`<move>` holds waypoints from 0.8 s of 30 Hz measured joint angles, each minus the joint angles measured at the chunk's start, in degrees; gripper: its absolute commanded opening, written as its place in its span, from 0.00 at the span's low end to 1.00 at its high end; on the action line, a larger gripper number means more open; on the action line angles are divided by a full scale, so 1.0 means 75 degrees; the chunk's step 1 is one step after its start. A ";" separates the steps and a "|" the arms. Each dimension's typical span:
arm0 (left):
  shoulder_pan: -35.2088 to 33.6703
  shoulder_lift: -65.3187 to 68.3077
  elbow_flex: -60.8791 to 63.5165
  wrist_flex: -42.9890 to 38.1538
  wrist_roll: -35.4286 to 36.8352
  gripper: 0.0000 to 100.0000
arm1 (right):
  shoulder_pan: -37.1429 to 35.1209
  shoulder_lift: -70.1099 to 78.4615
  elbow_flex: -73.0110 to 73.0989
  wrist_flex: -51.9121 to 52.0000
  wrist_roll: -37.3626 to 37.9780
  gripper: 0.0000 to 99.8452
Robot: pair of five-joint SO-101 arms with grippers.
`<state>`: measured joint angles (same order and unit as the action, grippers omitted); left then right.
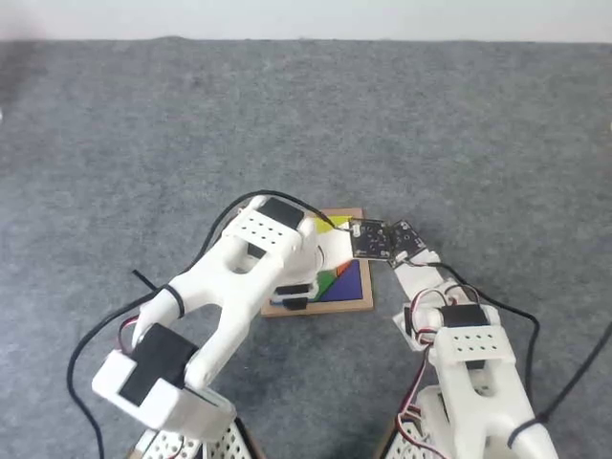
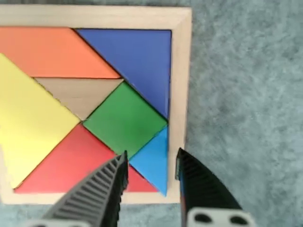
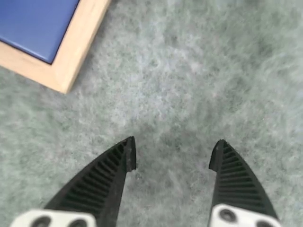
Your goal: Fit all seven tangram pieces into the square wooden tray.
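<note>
The square wooden tray (image 2: 181,71) holds seven coloured pieces lying flat and edge to edge: orange (image 2: 52,52), dark blue (image 2: 137,56), tan (image 2: 78,92), green (image 2: 125,118), yellow (image 2: 28,123), red (image 2: 71,163) and light blue (image 2: 154,158). My left gripper (image 2: 150,163) hovers open over the light blue triangle at a tray corner, holding nothing. My right gripper (image 3: 173,153) is open over bare carpet just off another corner of the tray (image 3: 71,61). In the high view the left arm (image 1: 239,287) covers most of the tray (image 1: 330,307).
Grey carpet (image 1: 402,124) covers the whole table. The right arm (image 1: 469,359) stands close to the tray's right side, its wrist next to the left arm's. Black cables (image 1: 143,282) trail from both arms.
</note>
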<state>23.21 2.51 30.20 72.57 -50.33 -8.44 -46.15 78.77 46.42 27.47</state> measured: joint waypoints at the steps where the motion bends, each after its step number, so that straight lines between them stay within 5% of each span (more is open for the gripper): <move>1: -0.0023 0.0000 -0.0059 0.0000 0.0000 0.17 | 0.0000 0.0000 0.0000 0.0000 -0.0012 0.26; 24: -0.0727 -0.0035 0.0527 -0.0973 0.0328 0.17 | -0.0012 -0.0012 -0.0023 0.0000 0.0000 0.26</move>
<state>17.76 2.24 34.15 65.27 -47.87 -8.53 -46.24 78.59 46.42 27.47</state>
